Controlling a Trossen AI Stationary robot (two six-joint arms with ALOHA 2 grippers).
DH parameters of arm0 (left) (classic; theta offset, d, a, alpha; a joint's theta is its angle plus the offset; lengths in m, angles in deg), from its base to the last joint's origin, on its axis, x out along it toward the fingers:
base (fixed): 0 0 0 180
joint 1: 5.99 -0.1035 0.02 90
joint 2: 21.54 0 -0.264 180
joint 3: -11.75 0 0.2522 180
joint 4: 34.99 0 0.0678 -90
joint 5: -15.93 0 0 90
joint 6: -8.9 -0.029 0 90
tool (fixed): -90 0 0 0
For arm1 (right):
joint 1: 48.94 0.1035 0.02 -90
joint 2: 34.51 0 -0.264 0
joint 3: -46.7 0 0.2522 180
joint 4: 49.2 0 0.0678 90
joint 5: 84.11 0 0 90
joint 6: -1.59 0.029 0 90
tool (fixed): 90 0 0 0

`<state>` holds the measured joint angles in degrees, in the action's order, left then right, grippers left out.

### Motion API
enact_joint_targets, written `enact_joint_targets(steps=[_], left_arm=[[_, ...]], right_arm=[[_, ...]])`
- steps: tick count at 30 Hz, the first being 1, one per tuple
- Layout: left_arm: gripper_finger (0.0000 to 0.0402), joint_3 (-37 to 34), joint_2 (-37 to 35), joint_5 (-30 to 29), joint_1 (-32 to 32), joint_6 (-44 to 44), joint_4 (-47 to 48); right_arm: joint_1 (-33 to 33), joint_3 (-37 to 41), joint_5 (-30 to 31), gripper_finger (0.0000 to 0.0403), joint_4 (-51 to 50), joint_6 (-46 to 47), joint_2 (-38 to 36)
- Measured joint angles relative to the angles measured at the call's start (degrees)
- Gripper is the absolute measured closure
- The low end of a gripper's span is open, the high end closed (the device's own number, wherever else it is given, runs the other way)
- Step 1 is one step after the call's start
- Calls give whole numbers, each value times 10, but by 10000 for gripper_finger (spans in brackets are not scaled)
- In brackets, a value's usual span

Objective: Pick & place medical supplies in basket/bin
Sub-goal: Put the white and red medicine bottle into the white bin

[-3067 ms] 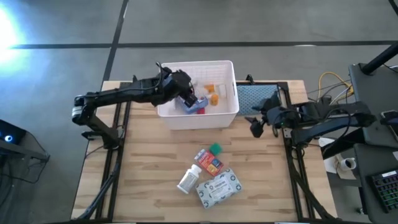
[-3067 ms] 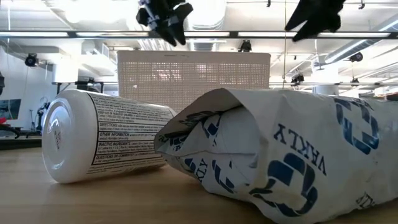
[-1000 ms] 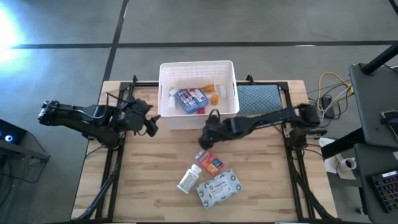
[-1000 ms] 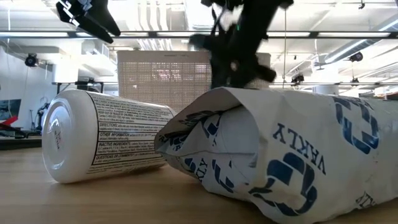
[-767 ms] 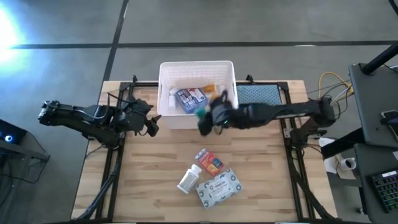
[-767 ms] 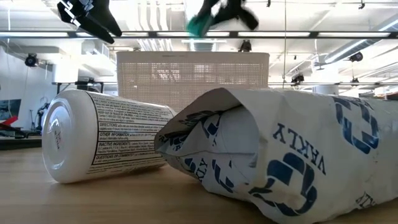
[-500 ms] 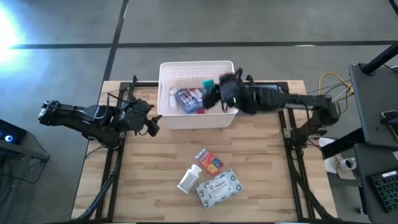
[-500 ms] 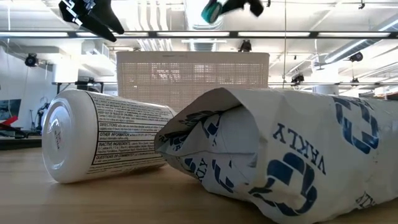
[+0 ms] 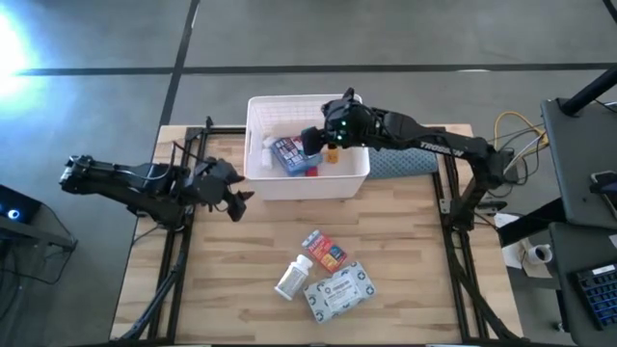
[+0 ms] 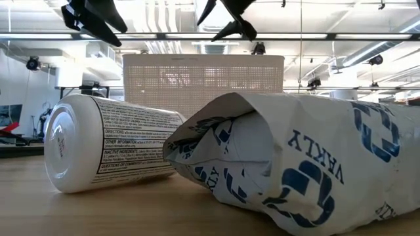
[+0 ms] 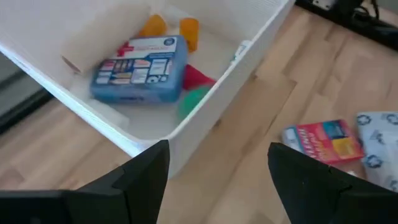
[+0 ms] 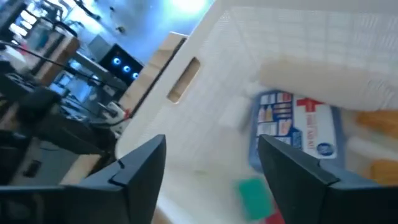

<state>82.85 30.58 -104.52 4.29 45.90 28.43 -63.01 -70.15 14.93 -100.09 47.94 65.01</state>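
Observation:
The white latticed basket (image 9: 308,185) stands at the table's far middle. Inside it lie a blue-white box (image 11: 140,68), a green bit (image 11: 194,101) against the near wall, a red piece (image 11: 199,76) and orange bits (image 11: 188,31). My right gripper (image 9: 316,143) hovers open above the basket's inside, with the green bit (image 12: 254,194) below it. My left gripper (image 9: 239,198) waits open, left of the basket. On the near table lie a red-orange box (image 9: 326,251), a white pill bottle (image 9: 292,278) on its side and a grey-white packet (image 9: 337,289).
A blue-teal textured pad (image 9: 405,154) lies right of the basket, under the right arm. The bottle (image 10: 105,151) and the packet (image 10: 308,164) fill the low view's foreground, with the basket (image 10: 203,82) behind them. Bare wood shows at the table's near left and near right.
My right gripper has risen from the table's middle with the green bit, moved toward the far edge over the basket and opened. The green bit has dropped and now lies inside the basket by its near wall.

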Motion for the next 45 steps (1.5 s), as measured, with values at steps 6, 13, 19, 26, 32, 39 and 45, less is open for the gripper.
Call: enact_joint_targets(steps=[6, 13, 19, 26, 32, 39, 45], left_arm=[[158, 0, 4, 2, 63, 69, 0], [186, 0, 61, 4, 162, 192, 0], [199, 21, 147, 6, 214, 360, 0], [180, 93, 258, 55, 228, 438, -3], [128, 148, 372, 105, 226, 452, -5], [96, 228, 488, 155, 217, 441, -7], [94, 262, 551, 173, 206, 440, -8]], right_arm=[[18, -15, 5, 148, -5, -5, -15], [69, -28, 60, 150, -119, -3, -17], [120, -29, 59, 138, -191, -12, -18], [187, -22, 75, 123, -293, -34, -19], [253, -16, 198, 114, -384, -5, -19], [307, -15, 254, 108, -436, 35, -19], [334, -12, 257, 109, -442, 45, -19]])
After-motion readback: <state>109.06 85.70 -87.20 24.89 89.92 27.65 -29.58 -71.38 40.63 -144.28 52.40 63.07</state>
